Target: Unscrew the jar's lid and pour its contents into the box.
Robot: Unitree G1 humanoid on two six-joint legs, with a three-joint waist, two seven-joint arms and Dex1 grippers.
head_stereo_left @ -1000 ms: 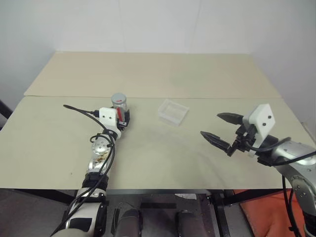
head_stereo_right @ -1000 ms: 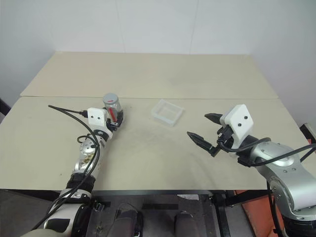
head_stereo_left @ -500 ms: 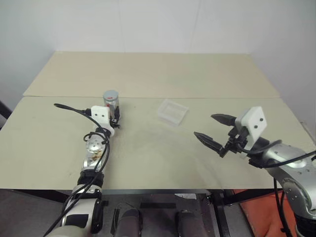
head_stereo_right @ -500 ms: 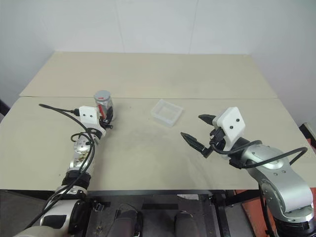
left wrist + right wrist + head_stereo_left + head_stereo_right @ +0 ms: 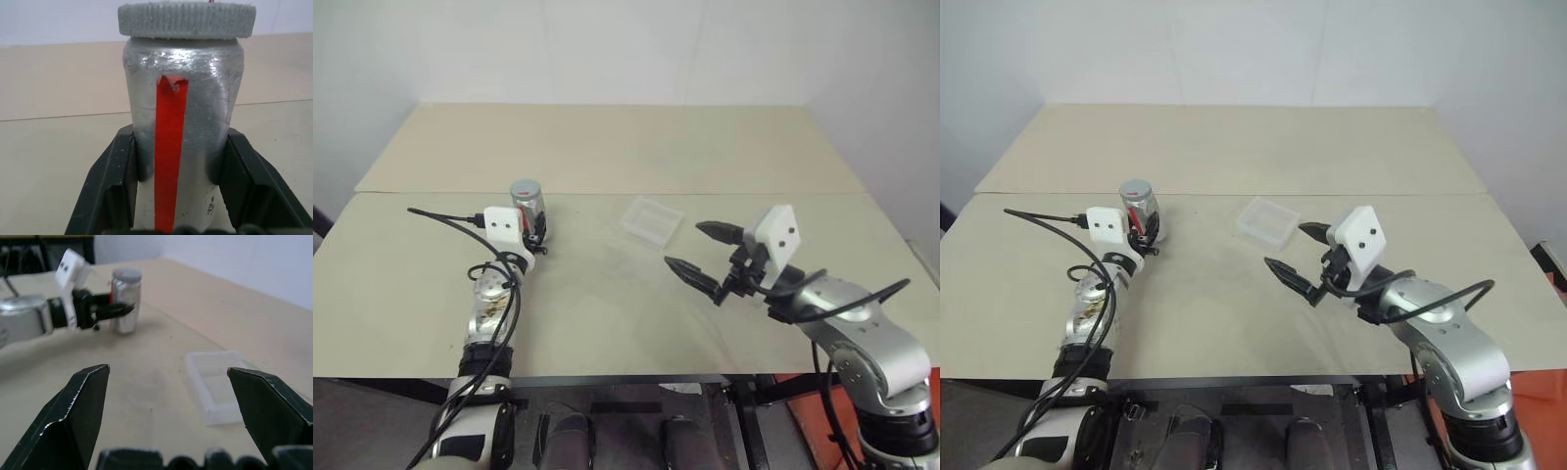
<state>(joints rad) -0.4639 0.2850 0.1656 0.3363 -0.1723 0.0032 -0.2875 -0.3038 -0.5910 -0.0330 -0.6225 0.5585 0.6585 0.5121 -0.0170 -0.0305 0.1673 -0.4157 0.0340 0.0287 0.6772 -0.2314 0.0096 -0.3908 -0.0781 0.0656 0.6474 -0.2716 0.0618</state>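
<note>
Clamping the upright jar (image 5: 181,142) (lid (image 5: 187,18) on), the left pincer (image 5: 534,233) grips while the right pincer (image 5: 702,253) gapes empty.

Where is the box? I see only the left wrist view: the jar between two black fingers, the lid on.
Observer: The box sits on the table, to the right of the jar and apart from it.
Operator: Is something inside the box?
Observer: It looks empty.
Operator: And the right gripper?
Observer: The right gripper hovers near the box with fingers wide open, holding nothing.
Operator: Does the jar stand straight?
Observer: Yes, upright in the left gripper, lid on top.
</note>
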